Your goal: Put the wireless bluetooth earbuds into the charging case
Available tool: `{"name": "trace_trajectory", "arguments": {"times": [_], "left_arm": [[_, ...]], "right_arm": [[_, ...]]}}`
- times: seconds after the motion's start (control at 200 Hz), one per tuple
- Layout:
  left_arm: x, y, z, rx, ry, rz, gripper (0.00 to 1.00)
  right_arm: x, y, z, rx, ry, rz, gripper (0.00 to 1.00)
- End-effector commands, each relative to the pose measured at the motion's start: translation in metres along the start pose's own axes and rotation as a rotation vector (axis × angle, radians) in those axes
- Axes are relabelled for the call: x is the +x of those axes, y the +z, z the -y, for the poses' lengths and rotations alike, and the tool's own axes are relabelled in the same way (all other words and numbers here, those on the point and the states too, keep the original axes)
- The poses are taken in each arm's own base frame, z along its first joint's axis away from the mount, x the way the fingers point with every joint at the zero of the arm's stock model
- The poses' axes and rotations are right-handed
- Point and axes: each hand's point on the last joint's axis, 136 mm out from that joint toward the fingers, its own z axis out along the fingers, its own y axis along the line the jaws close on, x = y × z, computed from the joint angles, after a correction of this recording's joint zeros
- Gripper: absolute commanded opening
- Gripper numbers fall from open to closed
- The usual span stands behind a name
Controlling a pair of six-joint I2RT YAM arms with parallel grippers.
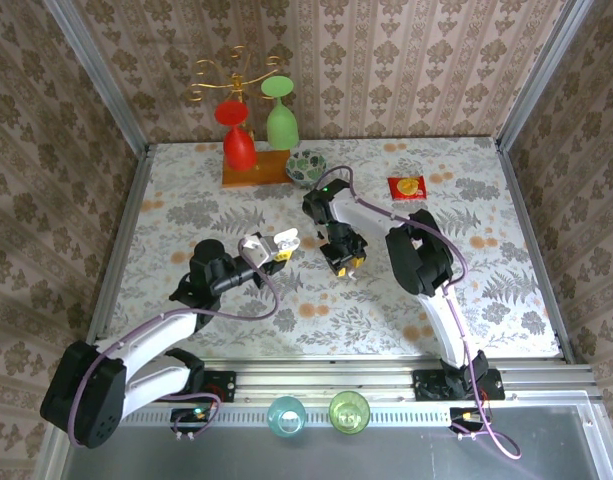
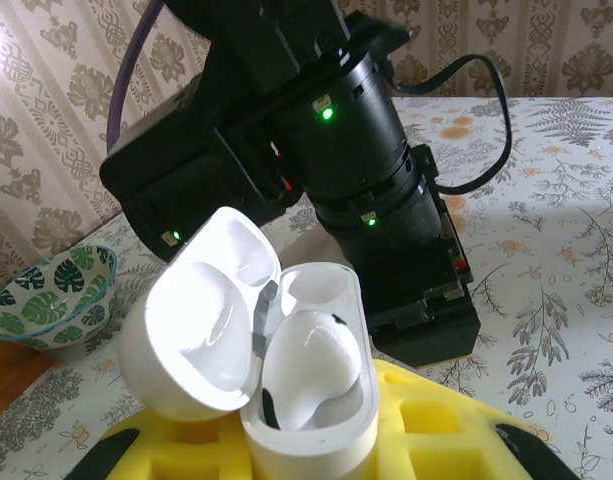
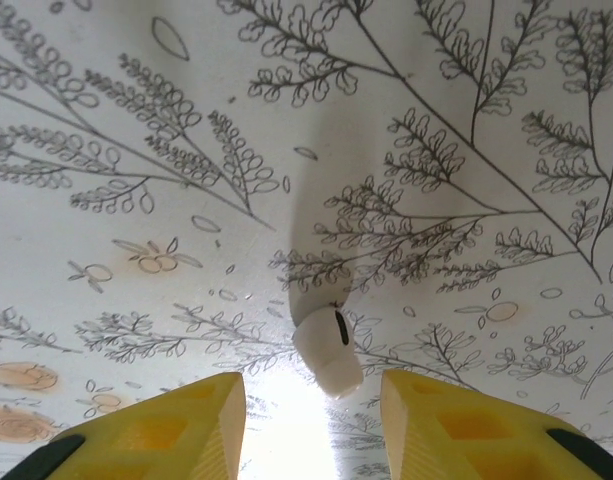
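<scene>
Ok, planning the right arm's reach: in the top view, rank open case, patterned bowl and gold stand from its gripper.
1. Open case, just left of the right gripper.
2. Patterned bowl, farther back.
3. Gold stand, back left, by the wall.

The left arm (image 1: pixel 161 370) and the right arm (image 1: pixel 441 320) are each showing white link shells between bulky black joint housings. A purple cable (image 1: pixel 226 313) is running along the left arm, and a similar one is following the right arm down to its black base. The left hand (image 1: pixel 279 250) and the right hand (image 1: pixel 344 262) are both ending in yellow fingers (image 3: pixel 166 430), moulded with shallow square pockets and carrying black patches at the outer corners. In the left wrist view, the right arm's wrist is appearing as a black cylinder (image 2: pixel 371 150) where small green lights (image 2: pixel 327 113) are glowing, and a black lead (image 2: pixel 491 80) is curving off it.
</scene>
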Motion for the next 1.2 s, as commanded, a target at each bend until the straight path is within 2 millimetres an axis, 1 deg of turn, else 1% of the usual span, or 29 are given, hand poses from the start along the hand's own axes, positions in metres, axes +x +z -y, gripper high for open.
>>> {"name": "trace_trajectory", "arguments": {"times": [0.0, 0.14, 0.475, 0.68, 0.88, 0.965, 1.045, 1.195], "left_arm": [[-0.005, -0.004, -0.002, -0.016, 0.027, 0.024, 0.1], [-0.006, -0.005, -0.002, -0.02, 0.033, 0.026, 0.1], [-0.006, -0.007, -0.003, -0.028, 0.036, 0.026, 0.1], [-0.007, -0.007, -0.003, -0.033, 0.036, 0.029, 0.11], [-0.007, -0.007, -0.004, -0.032, 0.036, 0.029, 0.1], [-0.008, -0.006, -0.004, -0.031, 0.035, 0.03, 0.11], [-0.008, -0.007, -0.003, -0.03, 0.033, 0.031, 0.11], [-0.009, -0.006, -0.004, -0.029, 0.032, 0.034, 0.11]], "right_arm": [[0.008, 0.001, 0.006, 0.055, -0.052, -0.068, 0.42], [0.005, 0.003, 0.005, 0.071, -0.073, -0.08, 0.4], [0.005, 0.016, 0.001, 0.059, -0.102, -0.122, 0.36], [0.007, 0.023, -0.002, 0.043, -0.11, -0.14, 0.34], [0.012, 0.027, -0.003, 0.034, -0.115, -0.151, 0.29], [0.012, 0.026, -0.003, 0.033, -0.109, -0.14, 0.26], [0.01, 0.021, -0.004, 0.025, -0.1, -0.112, 0.25], [0.005, 0.003, -0.007, -0.013, -0.074, -0.019, 0.24]]}}
